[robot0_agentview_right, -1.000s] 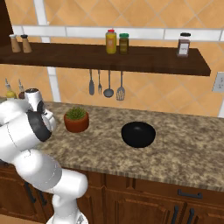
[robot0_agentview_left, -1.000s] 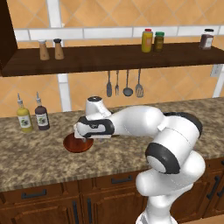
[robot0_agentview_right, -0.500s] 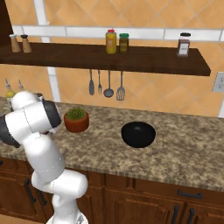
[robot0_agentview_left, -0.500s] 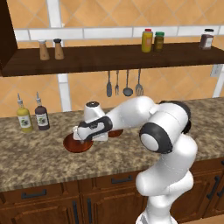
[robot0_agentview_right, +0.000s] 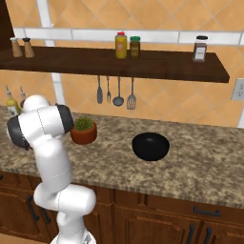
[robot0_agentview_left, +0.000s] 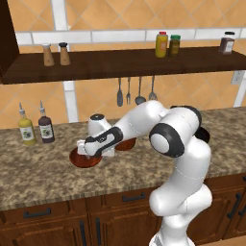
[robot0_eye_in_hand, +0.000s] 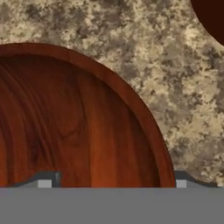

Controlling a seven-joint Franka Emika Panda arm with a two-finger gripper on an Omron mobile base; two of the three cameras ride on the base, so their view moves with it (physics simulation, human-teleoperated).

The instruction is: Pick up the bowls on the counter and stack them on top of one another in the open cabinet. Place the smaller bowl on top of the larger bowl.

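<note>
**Gripper down over the red-brown bowl**

Gripper [robot0_agentview_left: 88, 153] hanging low over the smaller bowl [robot0_agentview_left: 84, 159], fingertips [robot0_eye_in_hand: 47, 179] spread, one inside the bowl [robot0_eye_in_hand: 74, 122], the other outside its rim. Whether touching the wood, cannot tell. Bowl resting on the counter [robot0_agentview_left: 43, 173], speckled brown-grey granite over dark drawers with black handles. Just past the hand, a terracotta pot [robot0_agentview_right: 83, 135] with a green plant, and further right the larger bowl [robot0_agentview_right: 150, 146], black, standing alone and well apart from the smaller one. At the back left, two sauce bottles [robot0_agentview_left: 36, 127] against the orange tiled wall. Utensils [robot0_agentview_right: 116, 93] hanging on that wall. Higher up, the open cabinet [robot0_agentview_right: 143, 66], dark brown shelf carrying shakers [robot0_agentview_left: 55, 54] at left, jars [robot0_agentview_right: 127, 46] mid-shelf.
</note>
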